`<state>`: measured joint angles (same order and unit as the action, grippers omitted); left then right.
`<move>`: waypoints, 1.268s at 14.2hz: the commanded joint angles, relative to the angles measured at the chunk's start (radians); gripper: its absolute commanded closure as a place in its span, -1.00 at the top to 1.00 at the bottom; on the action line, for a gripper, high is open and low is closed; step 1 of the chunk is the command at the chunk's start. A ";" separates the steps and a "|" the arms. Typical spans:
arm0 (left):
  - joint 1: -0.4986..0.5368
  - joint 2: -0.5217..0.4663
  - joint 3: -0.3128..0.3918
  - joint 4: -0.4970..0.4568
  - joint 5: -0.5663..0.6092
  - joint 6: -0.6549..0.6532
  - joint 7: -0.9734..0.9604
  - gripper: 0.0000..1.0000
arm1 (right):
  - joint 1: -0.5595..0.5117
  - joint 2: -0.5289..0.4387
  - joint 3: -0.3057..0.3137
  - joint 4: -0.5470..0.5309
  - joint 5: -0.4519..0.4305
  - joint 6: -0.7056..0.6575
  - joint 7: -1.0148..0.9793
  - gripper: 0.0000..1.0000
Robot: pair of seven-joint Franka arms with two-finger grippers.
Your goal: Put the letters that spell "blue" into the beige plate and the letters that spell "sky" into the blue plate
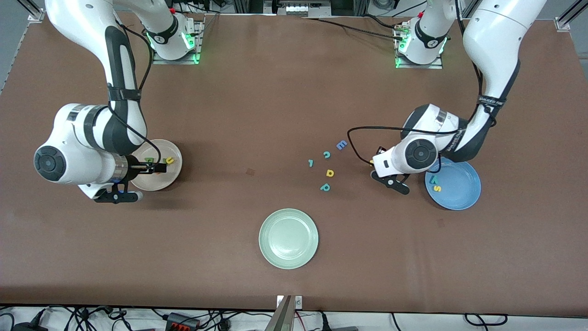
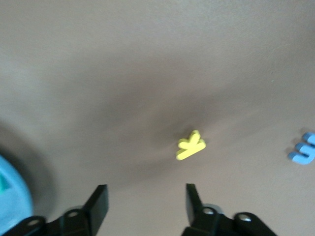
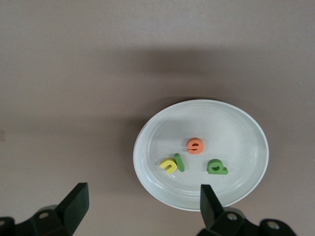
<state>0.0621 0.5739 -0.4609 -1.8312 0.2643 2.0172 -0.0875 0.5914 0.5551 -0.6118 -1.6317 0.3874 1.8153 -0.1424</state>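
- Right arm's end of the table: the right gripper (image 3: 143, 188) is over the beige plate (image 1: 171, 178), at the plate's edge nearer the front camera. Its fingers are spread wide with nothing between them.
- In that plate: yellow u (image 3: 168, 165) touching the green l (image 3: 179, 162), with the orange e (image 3: 195, 145) and green b (image 3: 216, 167) just beside them. All four are inside the rim, so "blue" looks finished. This arm is moving away.
- Middle of the table: the green plate (image 1: 288, 238) sits toward the table edge nearest the front camera. Farther from that camera lie leftover letters, not wanted: teal p (image 1: 325, 187), yellow a (image 1: 330, 173), teal c (image 1: 326, 155), blue m (image 1: 341, 145).
- Left gripper (image 2: 146, 189): low over bare table between those leftovers and the blue plate (image 1: 459, 184). Its fingers are parted and hold nothing.
- The relation that matters: the yellow k (image 2: 191, 145) lies flat on the table just ahead of the open fingers, offset toward one fingertip rather than centred. Its stem runs at a slant, closer to the line joining the fingertips than across it. My guess is a short advance plus a wrist turn to pinch across the stem.
- The left arm is by far the nearer one to the k.
- Blue plate: holds the teal y (image 1: 433, 180) and yellow s (image 1: 437, 188). Only the k is missing.
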 commanded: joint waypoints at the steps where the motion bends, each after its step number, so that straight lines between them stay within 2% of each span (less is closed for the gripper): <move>1: -0.034 -0.003 0.001 -0.013 -0.008 0.015 -0.083 1.00 | 0.001 0.003 -0.009 0.030 0.010 -0.025 0.027 1.00; 4: -0.004 -0.011 -0.002 -0.022 -0.011 0.006 -0.144 1.00 | 0.036 0.002 -0.054 0.062 0.010 -0.034 0.035 1.00; 5: -0.005 -0.011 -0.002 -0.036 -0.011 0.008 -0.208 1.00 | 0.050 0.002 -0.077 0.084 0.010 -0.046 0.034 1.00; 9: 0.002 -0.012 -0.035 -0.065 -0.013 0.008 -0.545 1.00 | 0.044 0.002 -0.086 0.142 0.007 -0.063 0.035 1.00; 12: 0.074 -0.006 -0.039 -0.103 -0.014 0.026 -0.730 1.00 | 0.050 0.002 -0.095 0.145 0.007 -0.063 0.035 1.00; 15: 0.091 -0.011 -0.042 -0.164 -0.069 0.158 -0.877 1.00 | 0.044 -0.026 -0.092 0.156 0.002 -0.063 0.062 1.00; 16: 0.091 -0.011 -0.060 -0.164 -0.073 0.169 -0.947 0.96 | 0.042 -0.038 -0.086 0.156 -0.004 -0.062 0.084 1.00; 18: 0.081 -0.011 -0.091 -0.161 -0.071 0.173 -1.140 0.74 | 0.039 -0.056 -0.075 0.156 -0.048 -0.060 0.115 1.00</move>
<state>0.1444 0.5835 -0.5080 -1.9758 0.2069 2.1781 -1.0626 0.6320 0.5343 -0.6993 -1.4754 0.3760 1.7736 -0.0712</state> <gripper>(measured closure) 0.026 0.000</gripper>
